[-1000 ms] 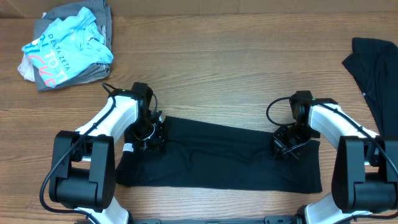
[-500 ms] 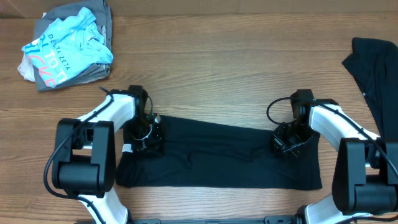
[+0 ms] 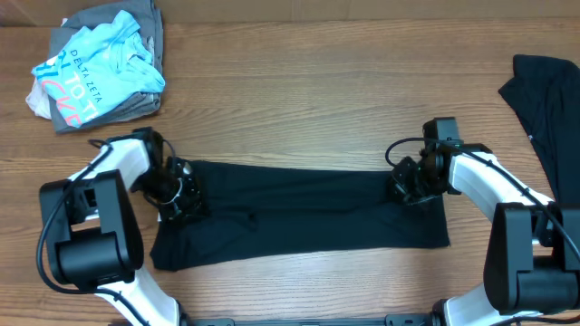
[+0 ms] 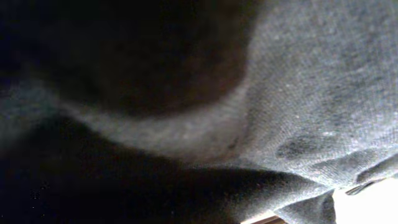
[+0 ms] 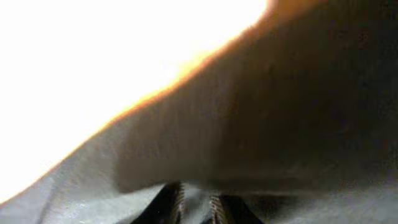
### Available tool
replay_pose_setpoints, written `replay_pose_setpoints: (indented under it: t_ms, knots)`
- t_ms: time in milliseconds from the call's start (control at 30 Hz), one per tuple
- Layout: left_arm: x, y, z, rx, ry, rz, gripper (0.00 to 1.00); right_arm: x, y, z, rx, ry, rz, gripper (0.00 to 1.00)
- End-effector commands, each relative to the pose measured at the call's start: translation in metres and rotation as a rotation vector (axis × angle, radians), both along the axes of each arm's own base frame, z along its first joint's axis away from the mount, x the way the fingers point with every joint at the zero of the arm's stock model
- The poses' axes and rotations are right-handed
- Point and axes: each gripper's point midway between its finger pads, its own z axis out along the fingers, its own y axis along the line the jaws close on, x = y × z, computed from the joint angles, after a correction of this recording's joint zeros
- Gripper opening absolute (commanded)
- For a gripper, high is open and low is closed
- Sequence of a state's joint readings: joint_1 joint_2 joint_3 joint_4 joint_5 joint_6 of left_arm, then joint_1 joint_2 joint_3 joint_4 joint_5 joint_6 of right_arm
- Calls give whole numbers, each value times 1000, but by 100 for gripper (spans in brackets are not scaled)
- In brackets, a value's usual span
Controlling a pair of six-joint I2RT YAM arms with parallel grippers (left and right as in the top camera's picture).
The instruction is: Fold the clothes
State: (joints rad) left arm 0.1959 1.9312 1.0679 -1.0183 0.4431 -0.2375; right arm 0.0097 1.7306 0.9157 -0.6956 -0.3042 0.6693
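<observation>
Black cloth fills the left wrist view: the left gripper [image 3: 181, 192] is pinched closed on the left end of the black T-shirt [image 3: 299, 222]. The right gripper [image 3: 405, 184] sits on the shirt's right end, but I cannot tell whether it is gripping. The shirt lies in a long flat band across the wooden table [image 3: 299, 100], between both arms.

"DELTA ZETA" — blue shirt [image 3: 91, 68]

Left end effector [image 3: 178, 192] and right end effector [image 3: 405, 181] rest on black T-shirt [image 3: 299, 213].
</observation>
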Motion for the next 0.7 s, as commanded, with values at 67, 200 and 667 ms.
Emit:
replay_pose_setpoints:
  t_ms: [67, 200, 667]
  knots:
    - [-3, 66, -22, 228, 36, 17, 4, 22, -23, 2, -122, -59, -7, 24]
    - [11, 76, -5, 232, 21, 36, 4, 40, -23, 20, -121, -98, -9, 24]
    - [61, 81, 108, 249, -98, 23, 5, 44, 45, 145, 143, -131, 318, 27]
